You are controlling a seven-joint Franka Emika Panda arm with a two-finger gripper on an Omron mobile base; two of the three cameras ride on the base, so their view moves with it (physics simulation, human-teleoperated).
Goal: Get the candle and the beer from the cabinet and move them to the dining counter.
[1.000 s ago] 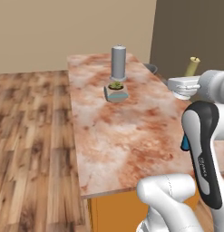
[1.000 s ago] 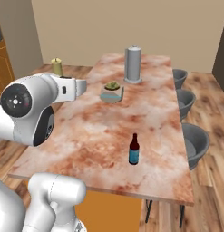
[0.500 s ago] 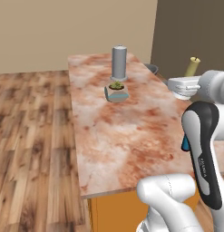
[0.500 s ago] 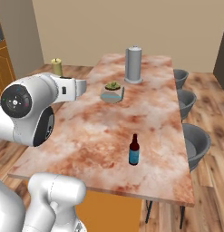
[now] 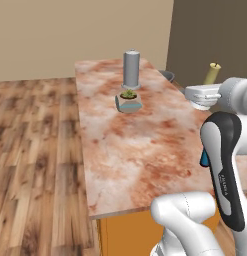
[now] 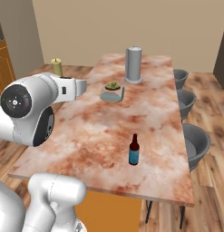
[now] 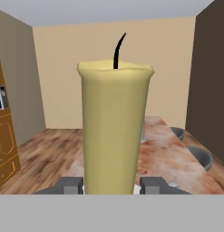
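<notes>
The pale olive-yellow candle with its thin dark wick stands upright between my fingertips, and my gripper is shut on its base. From the base views, the candle is held in the air beside the long edge of the marble dining counter, above my white hand. The beer, a dark bottle with a blue label, stands upright on the counter near its front right part. The cabinet is at the left edge of the hand view.
A tall grey cylinder stands at the counter's far end, with a small potted plant in front of it. Grey chairs line the right side. Wooden floor lies to the left.
</notes>
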